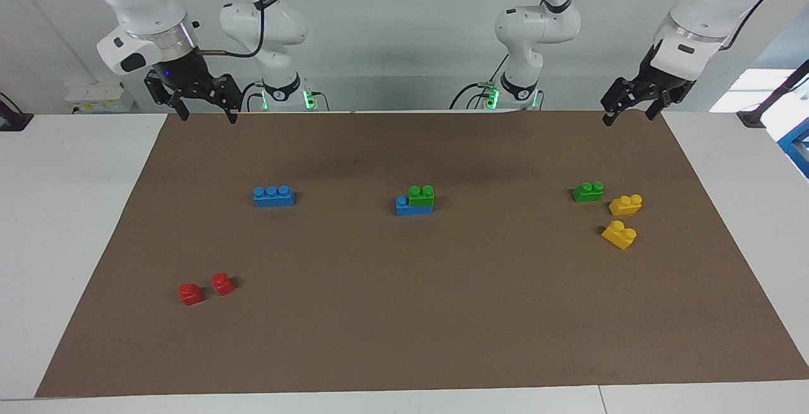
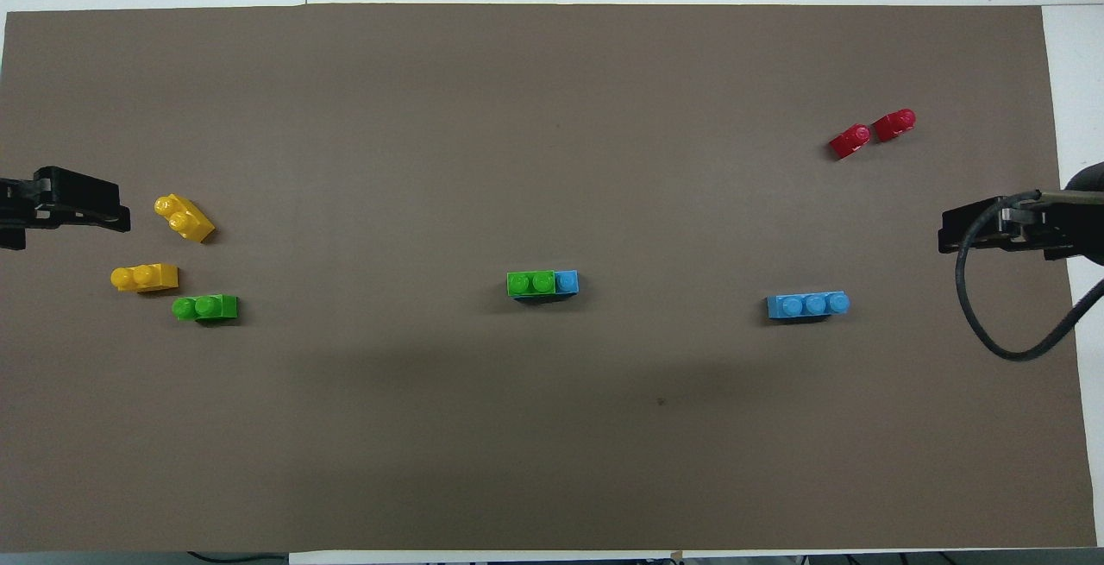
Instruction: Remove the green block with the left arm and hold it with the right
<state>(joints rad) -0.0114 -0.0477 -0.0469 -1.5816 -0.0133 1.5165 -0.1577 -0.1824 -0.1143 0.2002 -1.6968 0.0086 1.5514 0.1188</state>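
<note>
The right gripper (image 1: 203, 112) hangs wide open and empty; the small green plastic two-stud block (image 1: 421, 194), stacked on a blue brick (image 1: 404, 207), sits well apart between it and the equally open, empty left gripper (image 1: 630, 112). A loose green brick (image 1: 588, 191) nearer the left gripper could be grabbed by mistake.

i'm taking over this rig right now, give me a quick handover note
Left gripper: open, empty, raised over the mat's edge at its own end, waiting.
Right gripper: open, empty, raised over the mat's edge at its own end.
Green block: stacked on a blue brick mid-mat. A loose green block lies beside two yellow bricks toward the left arm's end.
Done: nothing.
Left: right holds the blue brick, left pulls the stacked green block off.
</note>
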